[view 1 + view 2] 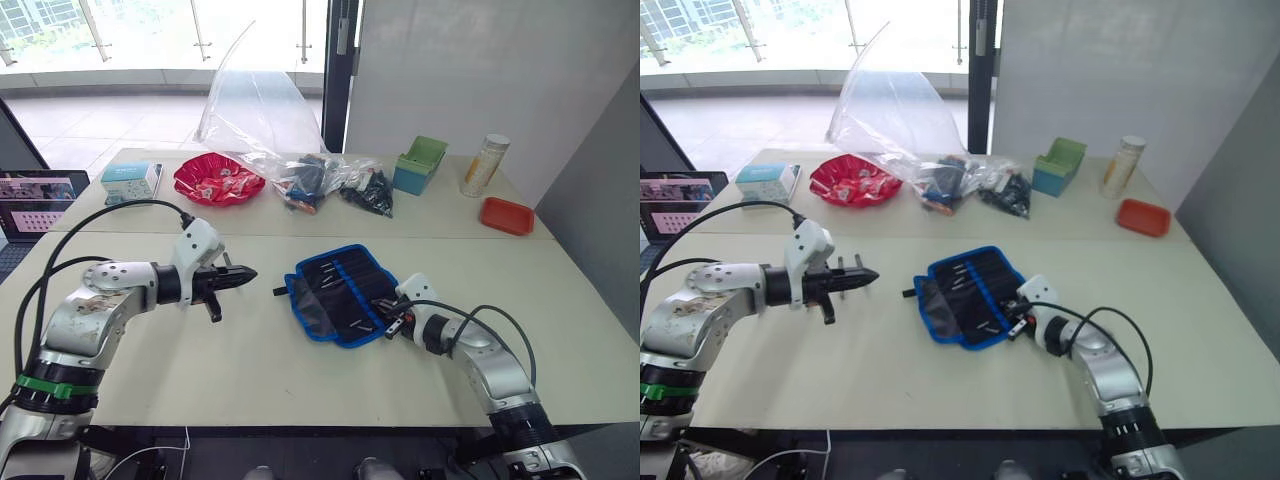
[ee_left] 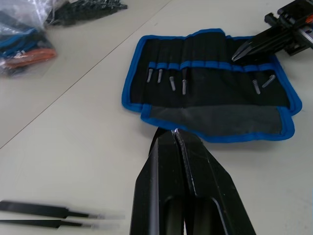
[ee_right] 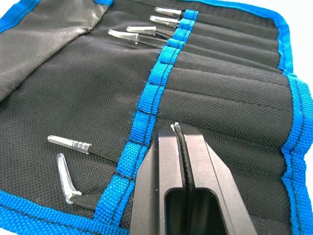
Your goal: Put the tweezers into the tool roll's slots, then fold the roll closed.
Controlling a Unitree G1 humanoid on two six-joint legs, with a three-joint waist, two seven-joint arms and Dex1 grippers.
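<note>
The tool roll (image 1: 340, 292) lies open on the table, blue-edged with its black inside facing up. Several tweezers (image 3: 68, 143) sit in its slots (image 3: 220, 98), their clear-capped tips (image 2: 184, 87) sticking out past the blue band (image 3: 146, 103). One flap (image 2: 215, 120) is folded over along the left side. My right gripper (image 1: 385, 305) is shut and empty, its tip low over the roll's right end. My left gripper (image 1: 243, 274) is shut and empty too, hovering to the left of the roll and pointing at it. A short black strap (image 1: 280, 291) pokes out at the roll's left edge.
At the back stand a red bowl (image 1: 218, 182), a clear plastic bag (image 1: 265, 120) with dark parts, a green box (image 1: 420, 165), a cylindrical jar (image 1: 485, 165) and a red tray (image 1: 506, 215). A teal box (image 1: 130, 180) and a laptop (image 1: 35, 200) are far left.
</note>
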